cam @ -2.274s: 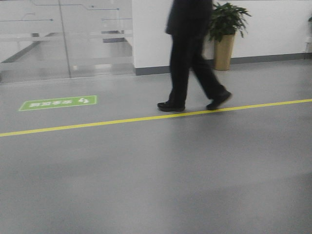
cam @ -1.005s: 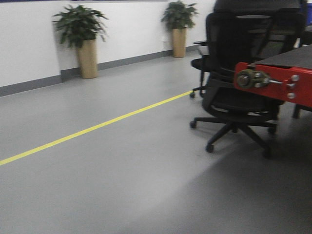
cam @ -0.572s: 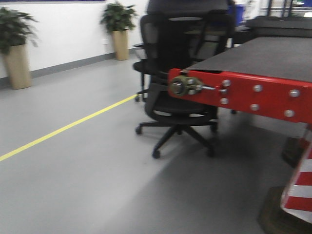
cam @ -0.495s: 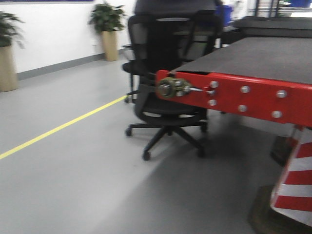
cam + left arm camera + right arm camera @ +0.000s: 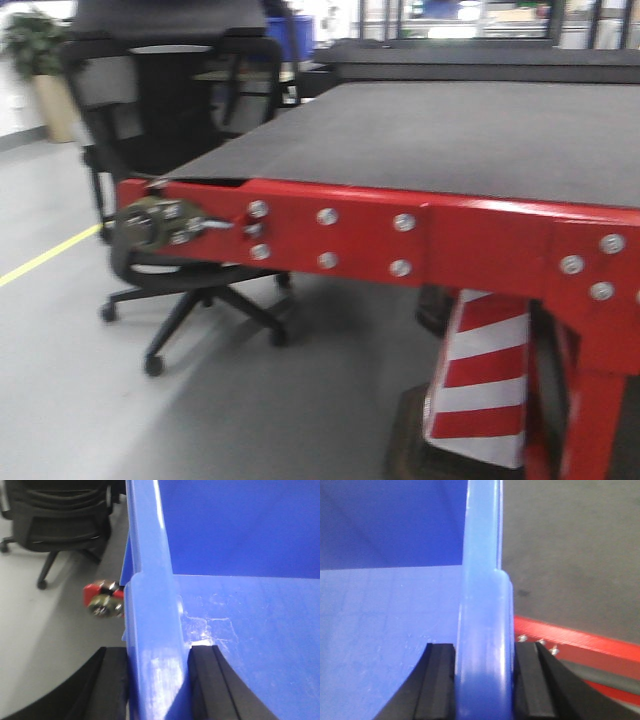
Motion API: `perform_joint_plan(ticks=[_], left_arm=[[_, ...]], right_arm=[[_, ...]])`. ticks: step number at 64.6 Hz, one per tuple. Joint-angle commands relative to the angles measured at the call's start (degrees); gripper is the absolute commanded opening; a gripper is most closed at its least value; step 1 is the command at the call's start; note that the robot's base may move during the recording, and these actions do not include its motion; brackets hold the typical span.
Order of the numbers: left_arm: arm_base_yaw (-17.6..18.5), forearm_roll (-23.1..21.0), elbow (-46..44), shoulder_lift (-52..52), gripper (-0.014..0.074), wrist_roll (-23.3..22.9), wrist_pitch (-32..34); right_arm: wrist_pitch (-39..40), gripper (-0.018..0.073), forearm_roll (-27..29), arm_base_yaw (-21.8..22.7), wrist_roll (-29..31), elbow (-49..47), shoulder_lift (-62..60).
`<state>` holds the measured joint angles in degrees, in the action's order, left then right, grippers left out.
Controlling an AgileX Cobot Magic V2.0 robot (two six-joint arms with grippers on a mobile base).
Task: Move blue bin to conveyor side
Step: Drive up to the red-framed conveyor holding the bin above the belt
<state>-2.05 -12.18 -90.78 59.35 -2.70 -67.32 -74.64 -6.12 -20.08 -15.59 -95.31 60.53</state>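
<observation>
The left gripper point(image 5: 156, 680) and right gripper point(image 5: 484, 680) each clamp a rim of the blue bin point(image 5: 150, 610), held lifted beside the red belt table's point(image 5: 420, 235) near corner; setting it down is not yet done.

**Counter ahead, open floor at 8 o'clock**
In the front view the black-topped counter point(image 5: 450, 130) and its red frame point(image 5: 480, 245) bar the way from 12 to 4 o'clock. An office chair point(image 5: 170, 90) stands at 10 o'clock against the frame's corner, and a striped cone point(image 5: 485, 375) sits under the frame at 5 o'clock. Bare floor point(image 5: 60, 400) stretches to 8 o'clock. A blue bin point(image 5: 240, 555) wall fills the gap of the left end effector point(image 5: 155, 680) and of the right end effector point(image 5: 485, 680).
</observation>
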Motion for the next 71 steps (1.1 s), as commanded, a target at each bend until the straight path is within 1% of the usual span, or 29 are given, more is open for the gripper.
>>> perform_joint_plan(ticks=[1, 71], left_arm=[[0.0, 2.3, -0.9, -0.7, -0.0018, 1.0, 5.8], [0.0, 2.3, -0.9, -0.7, -0.0018, 1.0, 5.8]], right_arm=[[4.7, -0.0079, -5.2, 0.4, 0.6, -0.7, -1.2], [4.7, -0.0079, -5.2, 0.4, 0.6, -0.7, -1.2]])
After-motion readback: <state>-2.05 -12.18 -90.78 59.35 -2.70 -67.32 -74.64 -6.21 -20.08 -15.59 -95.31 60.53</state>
